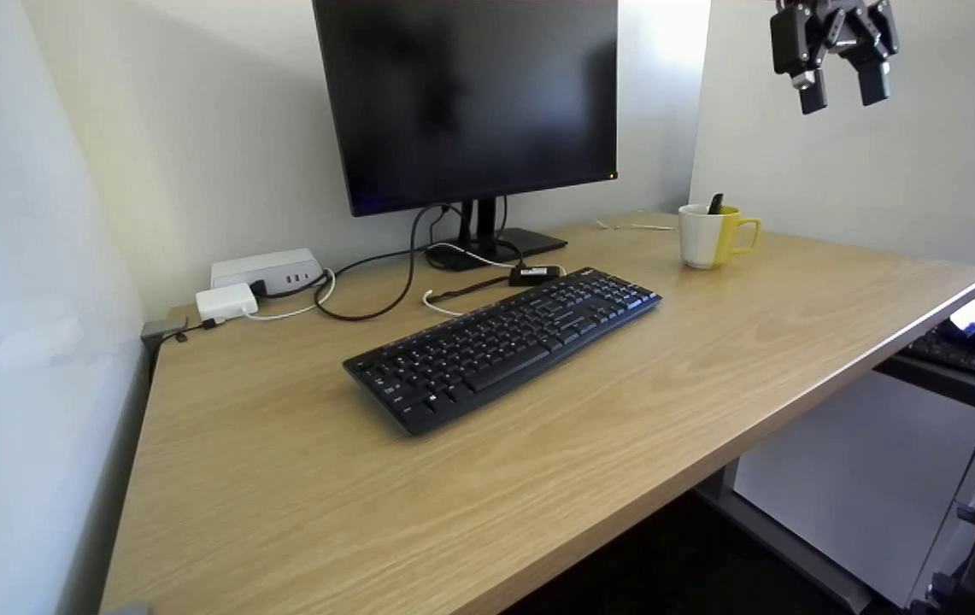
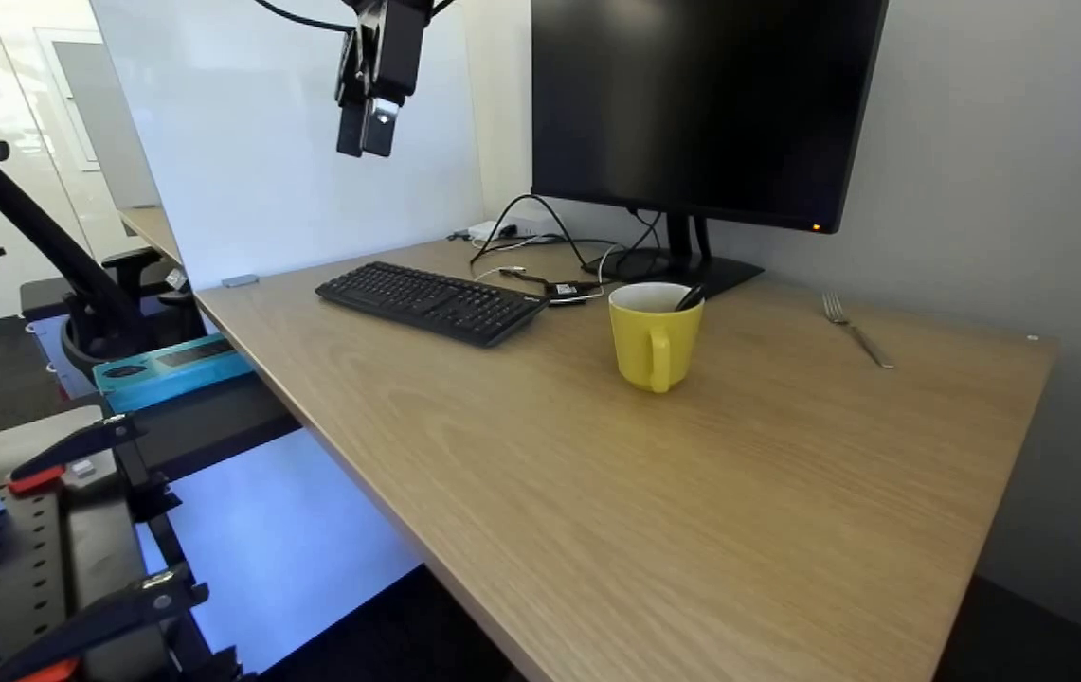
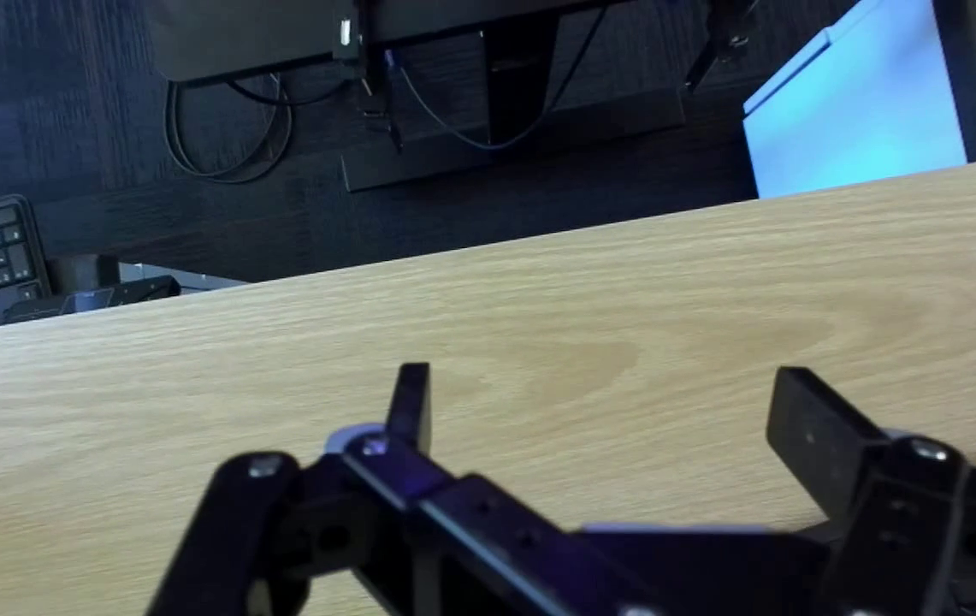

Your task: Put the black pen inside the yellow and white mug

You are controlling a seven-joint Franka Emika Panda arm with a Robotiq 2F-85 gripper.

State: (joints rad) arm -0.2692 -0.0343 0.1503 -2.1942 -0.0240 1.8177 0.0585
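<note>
The yellow and white mug (image 1: pixel 707 242) stands upright on the table toward its far right in an exterior view. Its yellow side and handle also face the camera in an exterior view (image 2: pixel 646 346). The black pen (image 1: pixel 715 204) leans inside the mug with its dark upper end showing above the rim, also in an exterior view (image 2: pixel 690 298). Its lower part is hidden by the mug. My gripper (image 1: pixel 844 96) is high above the table, apart from the mug, also in an exterior view (image 2: pixel 364 142). In the wrist view its fingers (image 3: pixel 603 385) are wide apart with nothing between them.
A black keyboard (image 1: pixel 504 342) lies on the wooden table (image 1: pixel 666 376). A monitor (image 1: pixel 470 94) stands behind it, with cables and a white box (image 1: pixel 267 269) to the side. A fork (image 2: pixel 857 332) lies near the back wall. The table's front edge shows in the wrist view (image 3: pixel 488 265).
</note>
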